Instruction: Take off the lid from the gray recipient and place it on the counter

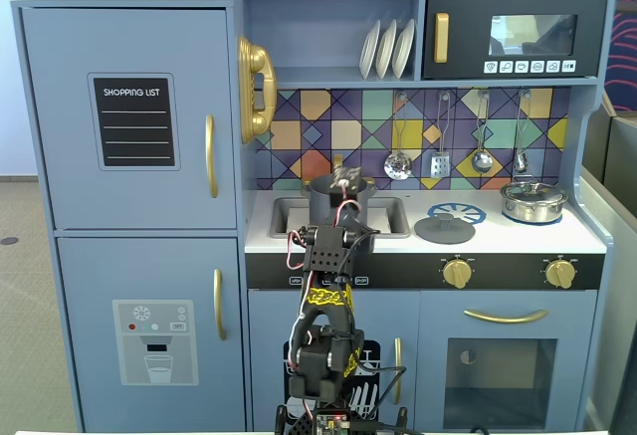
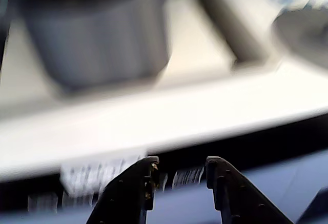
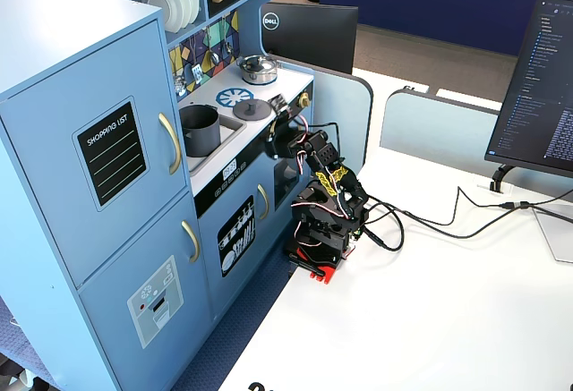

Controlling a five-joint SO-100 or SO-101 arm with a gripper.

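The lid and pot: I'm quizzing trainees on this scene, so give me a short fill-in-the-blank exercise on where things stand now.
1. The lid lies flat on the ____, apart from the pot.
2. The gray pot stands in the ____ with no lid on it.
3. The end effector holds ____.
4. The silver pot stands to the ____ of the lid in that fixed view.

Missing words: counter; sink; nothing; right

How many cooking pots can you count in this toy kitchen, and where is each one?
2. The gray recipient stands in the sink, uncovered; the shiny silver pot sits at the counter's right end, lid on. None seem hidden.
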